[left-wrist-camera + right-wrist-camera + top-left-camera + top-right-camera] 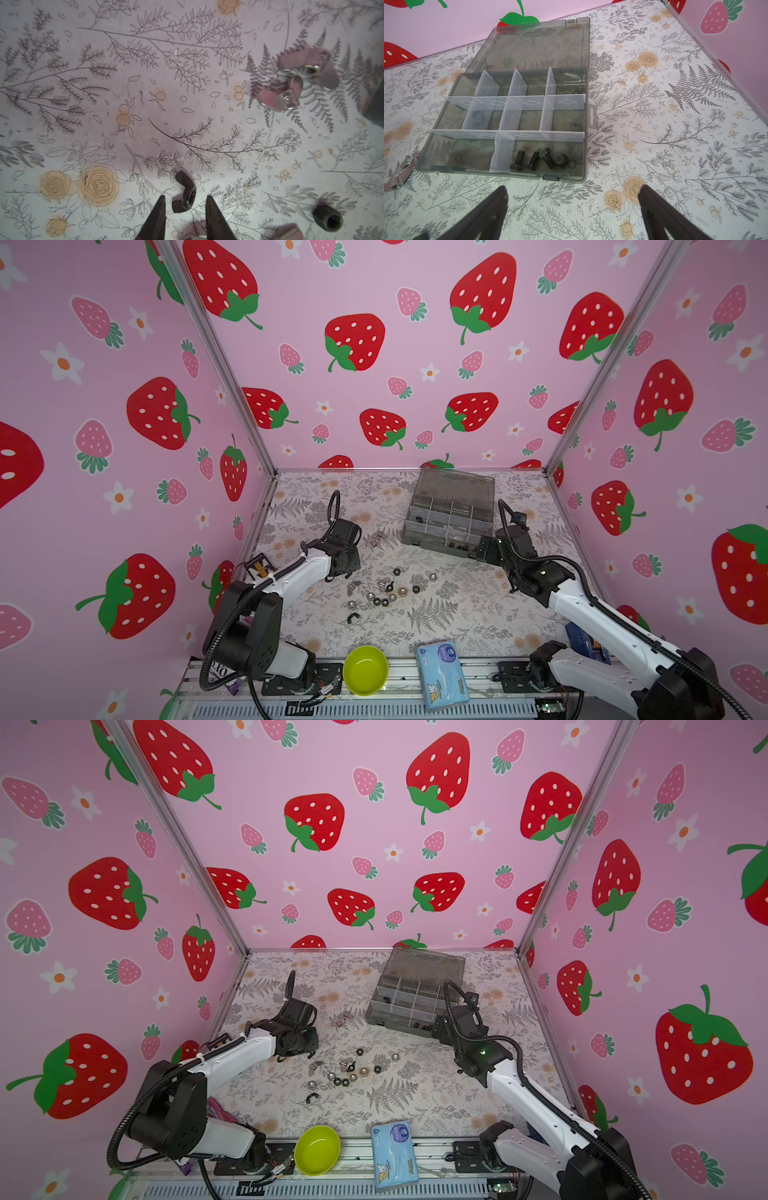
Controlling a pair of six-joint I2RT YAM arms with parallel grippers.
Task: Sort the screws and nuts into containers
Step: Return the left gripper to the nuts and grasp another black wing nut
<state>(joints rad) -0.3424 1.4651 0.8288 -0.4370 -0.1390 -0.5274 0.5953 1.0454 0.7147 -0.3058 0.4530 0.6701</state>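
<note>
- In both top views, the loose screws and nuts (386,591) lie scattered on the floral table (457,614) between the two arms. A clump of silver wing nuts (377,538) sits just left of the organizer box (440,547), which stands at the back with its lid (457,485) open.
- A green bowl (353,657) and a tissue pack (442,674) rest at the near edge.
- Left wrist view: the left gripper (186,199) has its jaws partly parted either side of a black wing nut (188,192). Table shows on both sides of the nut, so nothing is grasped. A black nut (328,218) lies apart.
- Right wrist view: the right gripper (573,192) is spread wide and empty, near the box's front wall. Four black screws (538,160) lie in a front-row compartment, and a dark nut (475,116) sits in a middle-row one.
</note>
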